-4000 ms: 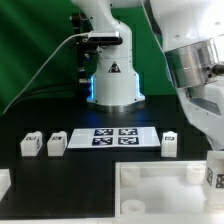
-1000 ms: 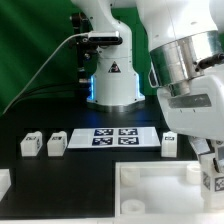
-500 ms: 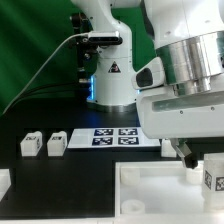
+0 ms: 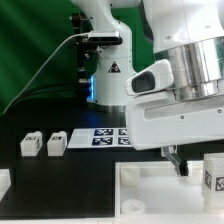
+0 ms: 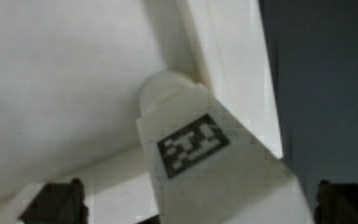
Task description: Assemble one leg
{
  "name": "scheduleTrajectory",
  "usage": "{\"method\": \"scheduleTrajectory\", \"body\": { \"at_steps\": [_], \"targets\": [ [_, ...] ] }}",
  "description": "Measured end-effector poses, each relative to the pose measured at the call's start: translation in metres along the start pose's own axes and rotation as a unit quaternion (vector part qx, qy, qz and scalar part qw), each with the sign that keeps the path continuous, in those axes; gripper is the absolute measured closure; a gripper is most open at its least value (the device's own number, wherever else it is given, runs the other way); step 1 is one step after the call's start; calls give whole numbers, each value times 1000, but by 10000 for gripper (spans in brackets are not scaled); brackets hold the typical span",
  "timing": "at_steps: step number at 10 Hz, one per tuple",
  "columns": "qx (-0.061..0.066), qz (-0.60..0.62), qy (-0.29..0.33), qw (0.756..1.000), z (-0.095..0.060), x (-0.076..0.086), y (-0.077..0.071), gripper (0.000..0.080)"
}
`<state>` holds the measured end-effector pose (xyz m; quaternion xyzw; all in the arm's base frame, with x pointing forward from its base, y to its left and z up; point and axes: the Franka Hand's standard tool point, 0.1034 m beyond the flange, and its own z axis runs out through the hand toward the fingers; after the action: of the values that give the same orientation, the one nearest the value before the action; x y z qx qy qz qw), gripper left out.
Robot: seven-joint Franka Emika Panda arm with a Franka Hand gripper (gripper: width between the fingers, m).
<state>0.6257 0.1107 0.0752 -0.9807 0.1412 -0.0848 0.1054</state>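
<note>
A leg (image 4: 213, 174), a stubby white block with a square tag, stands at the exterior view's right on the corner of the large white tray-like part (image 4: 150, 196). My gripper (image 4: 186, 163) hangs low just left of it, mostly hidden by the arm; one dark finger (image 4: 177, 158) shows. In the wrist view the leg (image 5: 197, 146) lies between my two dark fingertips (image 5: 55, 201). The gripper (image 5: 201, 206) is open, and I cannot tell whether it touches the leg. The tray's floor (image 5: 69, 80) and rim (image 5: 226, 50) lie behind it.
Two more legs (image 4: 31, 144) (image 4: 55, 143) stand at the exterior view's left on the black table. The marker board (image 4: 98, 137) lies behind the tray, partly covered by my arm. A white part (image 4: 3, 183) sits at the left edge. The arm's base (image 4: 110, 75) stands behind.
My arm has come down and swung toward the exterior view's left, now hiding the right part of the marker board and the leg beside it. The leg on the tray corner has not moved.
</note>
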Motion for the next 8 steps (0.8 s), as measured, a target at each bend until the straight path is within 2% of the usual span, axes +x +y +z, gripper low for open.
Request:
{"method": "scheduleTrajectory", "body": {
  "at_steps": [2,4,5,6,8],
  "targets": [
    [1,18,-1,1000,0,-1,0,151],
    [2,43,-1,999,0,-1,0,424],
    [2,88,-1,996,1,-1,-1,424],
    [2,133,-1,991,1,-1,-1,505],
    [4,210,-1,978,0,-1,0,504]
  ]
}}
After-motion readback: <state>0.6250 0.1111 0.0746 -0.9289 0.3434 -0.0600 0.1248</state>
